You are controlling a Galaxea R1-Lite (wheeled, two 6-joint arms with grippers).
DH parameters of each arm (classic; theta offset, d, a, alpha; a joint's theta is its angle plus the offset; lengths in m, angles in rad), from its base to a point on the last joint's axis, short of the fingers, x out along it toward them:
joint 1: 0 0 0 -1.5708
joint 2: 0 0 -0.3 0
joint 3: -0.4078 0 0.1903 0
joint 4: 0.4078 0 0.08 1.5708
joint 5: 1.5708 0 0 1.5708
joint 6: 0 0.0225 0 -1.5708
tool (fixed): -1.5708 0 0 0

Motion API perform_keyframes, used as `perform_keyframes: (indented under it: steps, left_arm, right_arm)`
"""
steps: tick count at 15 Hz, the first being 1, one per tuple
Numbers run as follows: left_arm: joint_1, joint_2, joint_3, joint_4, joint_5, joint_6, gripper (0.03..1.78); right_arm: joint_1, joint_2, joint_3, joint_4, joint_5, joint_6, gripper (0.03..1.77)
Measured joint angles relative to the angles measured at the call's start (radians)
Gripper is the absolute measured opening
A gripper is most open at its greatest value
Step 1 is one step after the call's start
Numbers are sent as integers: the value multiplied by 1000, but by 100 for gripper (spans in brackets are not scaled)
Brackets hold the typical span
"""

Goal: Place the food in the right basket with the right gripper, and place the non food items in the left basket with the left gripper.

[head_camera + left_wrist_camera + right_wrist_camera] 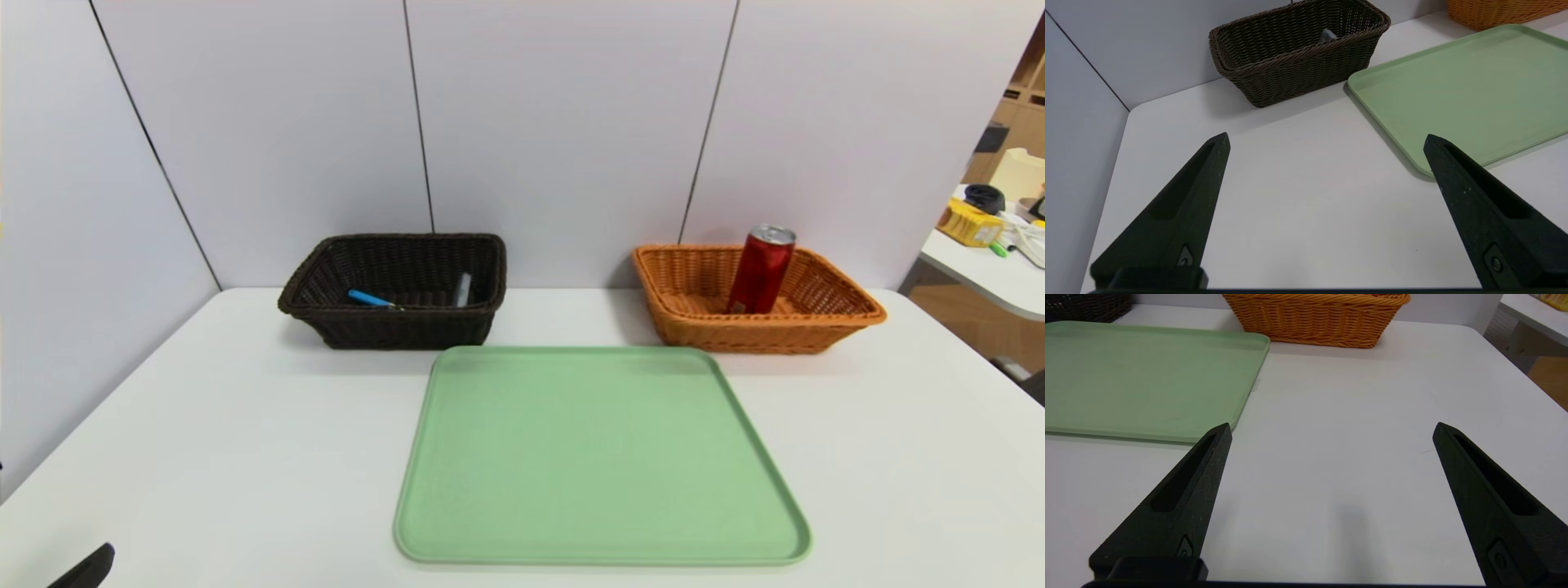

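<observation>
- Sorting looks finished to us: the green tray (600,457) lies bare on the white table (204,457).
- We see the red can (761,269) standing, slightly tilted, inside the orange basket (849,314) at the far right.
- We find the blue-handled spoon (371,299) and the grey cutlery case (464,289) lying in the dark brown basket (392,331) at the far left.
- Our left gripper (1327,141) hangs high over bare table well left of the tray, jaws wide apart, holding nothing.
- Our right gripper (1332,430) sits parked over the table right of the tray, jaws likewise spread and empty.
- We judge nothing is left to move.
</observation>
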Motion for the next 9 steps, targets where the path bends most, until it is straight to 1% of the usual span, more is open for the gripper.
perform_keyframes:
  steps: [2, 5, 9]
  left_arm:
    - [10, -74, 53, -6, -2, 3, 169]
    - [19, -123, 110, -28, -3, 13, 169]
    - [97, -188, 155, -30, -5, 25, 169]
  right_arm:
    - [0, 0, 0, 0, 0, 0, 170]
    - [0, 0, 0, 0, 0, 0, 170]
    - [0, 0, 0, 0, 0, 0, 170]
